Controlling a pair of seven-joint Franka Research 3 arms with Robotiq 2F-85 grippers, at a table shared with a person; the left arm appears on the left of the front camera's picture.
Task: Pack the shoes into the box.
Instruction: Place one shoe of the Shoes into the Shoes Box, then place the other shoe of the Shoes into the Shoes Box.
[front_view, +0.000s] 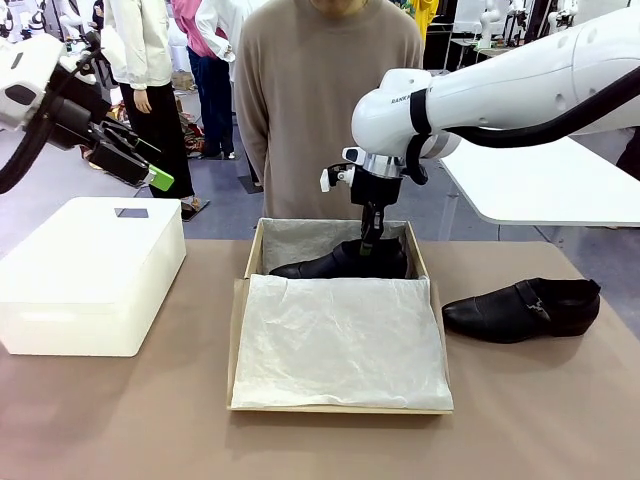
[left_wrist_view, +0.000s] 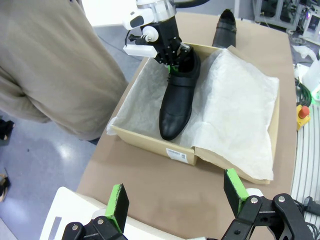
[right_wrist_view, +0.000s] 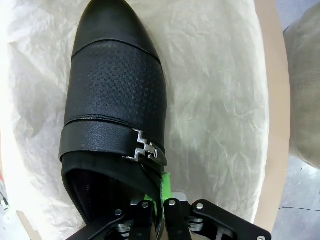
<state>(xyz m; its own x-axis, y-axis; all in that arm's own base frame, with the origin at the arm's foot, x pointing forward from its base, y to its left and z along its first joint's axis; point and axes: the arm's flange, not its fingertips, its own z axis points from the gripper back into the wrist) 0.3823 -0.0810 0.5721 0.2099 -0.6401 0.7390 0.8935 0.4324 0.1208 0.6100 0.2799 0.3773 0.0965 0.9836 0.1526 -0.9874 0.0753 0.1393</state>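
Note:
One black shoe (front_view: 335, 262) lies inside the tan box (front_view: 338, 405) on white tissue, toe toward picture left. My right gripper (front_view: 370, 240) reaches down into the box and is shut on the rim of that shoe's opening near the heel; the right wrist view shows the shoe (right_wrist_view: 112, 100) with its buckle and my right gripper (right_wrist_view: 161, 205) pinching its collar. From the left wrist view the shoe (left_wrist_view: 179, 100) and box (left_wrist_view: 150, 142) lie ahead. The other shoe (front_view: 525, 308) rests on the table right of the box. My left gripper (left_wrist_view: 175, 197) is open, raised at far left (front_view: 155, 178).
A white rounded plastic box (front_view: 90, 275) stands on the table's left. A person in a beige sweater (front_view: 330, 100) stands at the far side behind the tan box. The lid flap with tissue (front_view: 340, 340) lies toward me. A white table (front_view: 550, 185) stands at back right.

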